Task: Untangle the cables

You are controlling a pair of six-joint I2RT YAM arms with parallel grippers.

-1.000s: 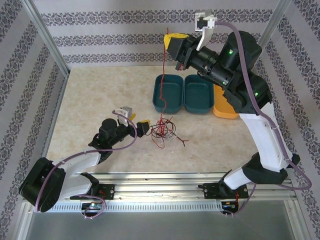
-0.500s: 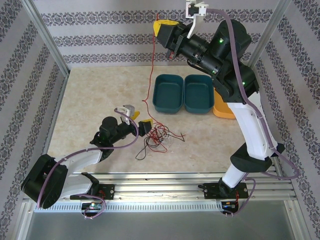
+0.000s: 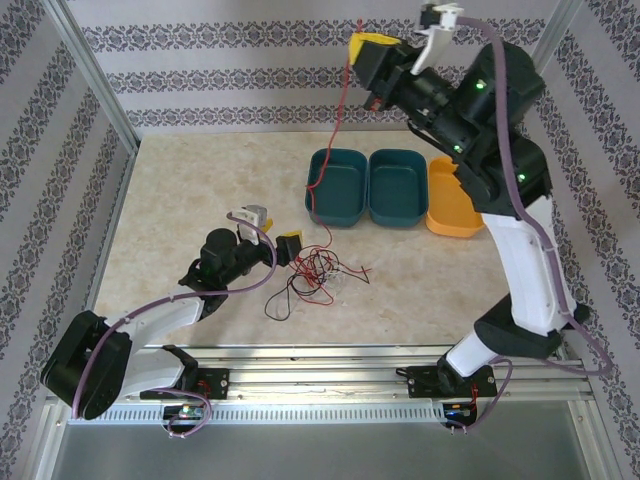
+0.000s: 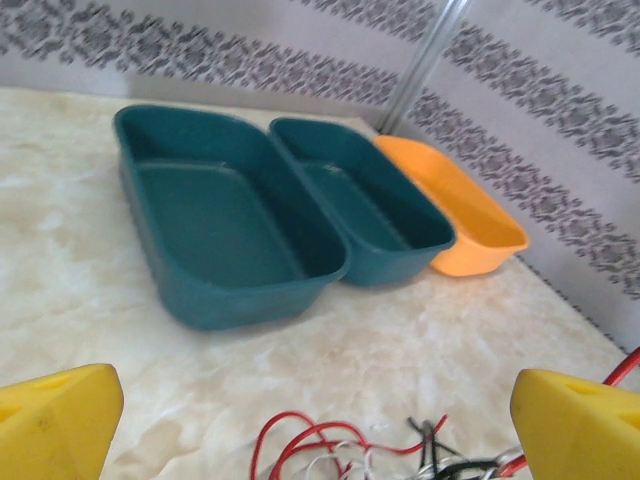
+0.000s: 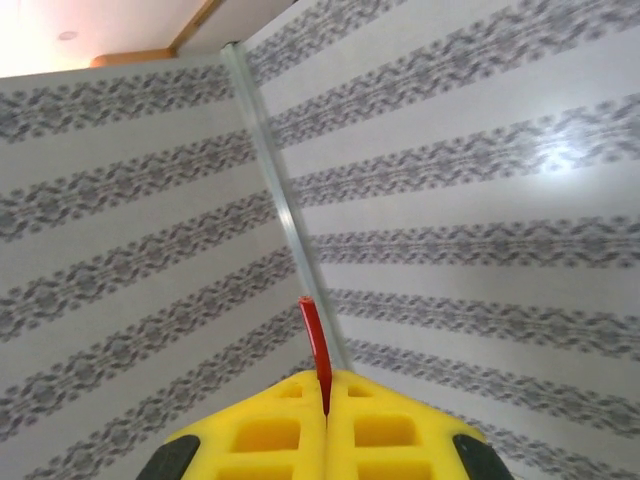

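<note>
At top centre, my right pincer [image 3: 366, 48] pinches one red cable [image 3: 338, 115] (it dangles down); my left pincer [image 3: 287, 246] gapes wide beside the cables [image 3: 318, 272] mid-frame.

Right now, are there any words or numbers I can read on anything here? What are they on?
None: no readable word, number or sign.
The teal bins and the orange bin are plain.
The wallpaper has only patterned stripes, no letters.
The right gripper, shut on the red cable, is plain yellow.
Small parts at the arm bases are too small to read.
</note>
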